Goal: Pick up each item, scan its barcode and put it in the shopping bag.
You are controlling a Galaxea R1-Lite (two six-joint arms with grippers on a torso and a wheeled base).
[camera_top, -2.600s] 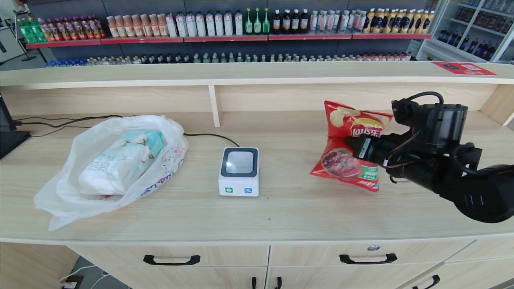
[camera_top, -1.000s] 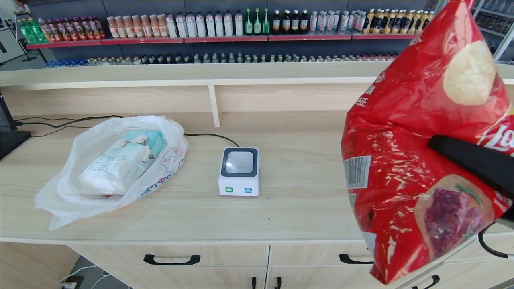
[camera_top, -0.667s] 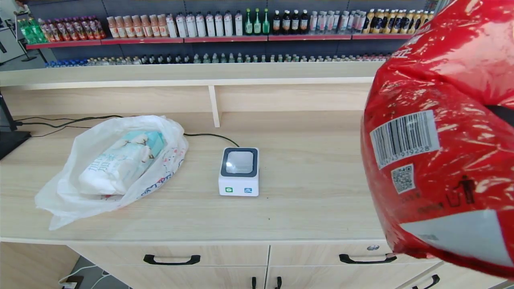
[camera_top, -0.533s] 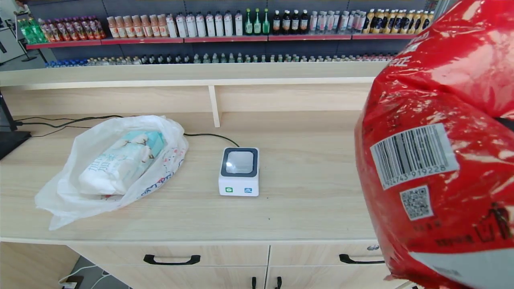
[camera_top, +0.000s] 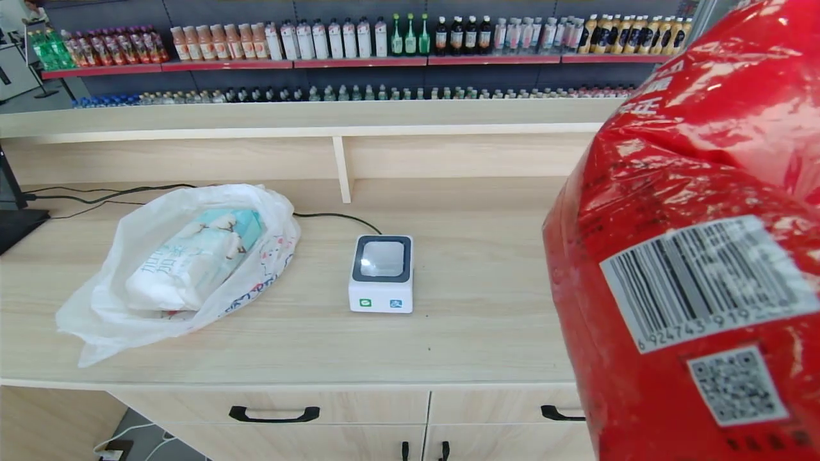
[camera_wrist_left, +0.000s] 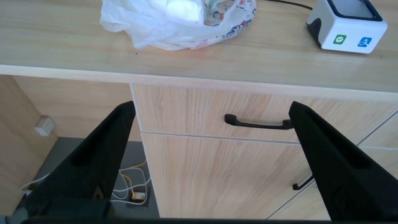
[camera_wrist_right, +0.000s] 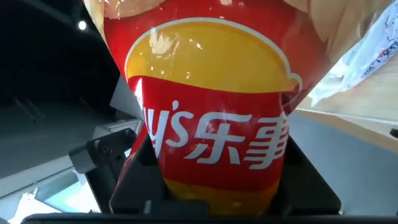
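Up high go the chips [camera_top: 692, 256], well right of the scanner [camera_top: 382, 272], with the barcode [camera_top: 705, 282] facing the head camera. Unless the pack turns down, the scan may miss. The raised right gripper [camera_wrist_right: 211, 171] is clamped on the chips; the left gripper [camera_wrist_left: 211, 155] gapes apart, low before the desk [camera_top: 448, 333] drawers.

Bright, even light across the scene. White glare streaks the glossy red chip bag [camera_top: 692, 160] at right; the shopping bag [camera_top: 96, 307] casts only a soft shadow on the table [camera_top: 487, 307].
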